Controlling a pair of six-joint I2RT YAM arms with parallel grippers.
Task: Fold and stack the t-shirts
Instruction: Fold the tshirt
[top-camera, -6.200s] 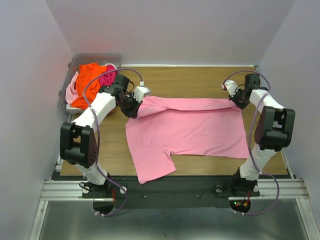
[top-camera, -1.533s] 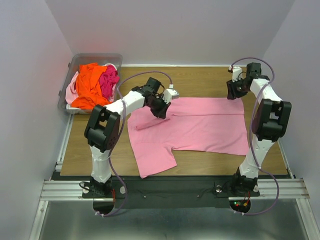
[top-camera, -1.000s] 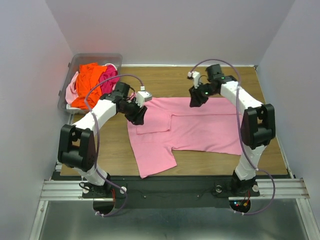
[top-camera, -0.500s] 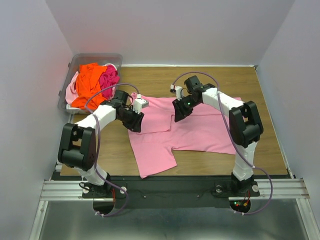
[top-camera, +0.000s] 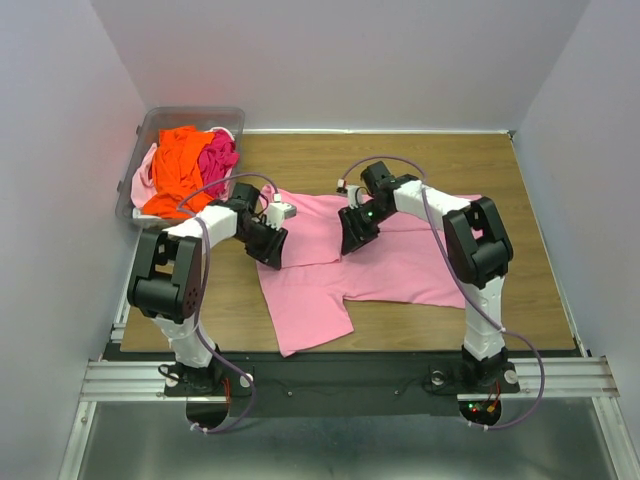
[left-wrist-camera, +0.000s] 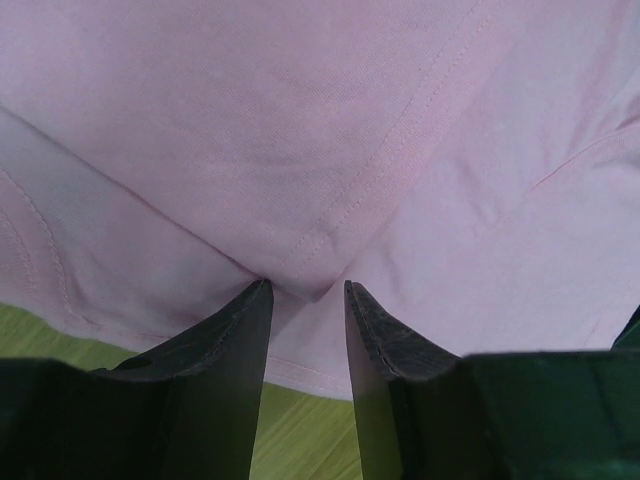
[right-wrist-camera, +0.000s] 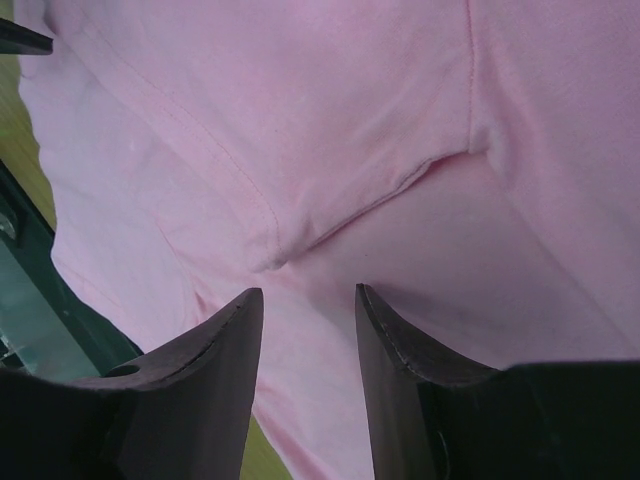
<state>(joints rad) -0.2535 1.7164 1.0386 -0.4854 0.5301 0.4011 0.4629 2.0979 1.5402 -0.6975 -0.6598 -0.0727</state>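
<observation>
Mid-fold on light pink t-shirt (top-camera: 400, 265), spread flat across centre of table (top-camera: 300, 160), one sleeve toward near edge; other shirts (top-camera: 175, 180) heaped in bin (top-camera: 190, 115) at far-left corner. To do well: bite both layers at folded edge, close firmly before lifting, move both sides in sync, lay flap square w/o wrinkles. Pose: left gripper (top-camera: 268, 245) low on shirt's left end, elbow tucked; right gripper (top-camera: 352, 236) reaching in from right, wrist tipped down. Both pairs of fingers (left-wrist-camera: 240, 330) part-spread, straddling a cloth ridge, not clamped.

My wooden table (top-camera: 420, 160) has one light pink t-shirt (top-camera: 420, 262) lying across the middle, plus a clear plastic bin (top-camera: 190, 113) at the far-left corner.
</observation>
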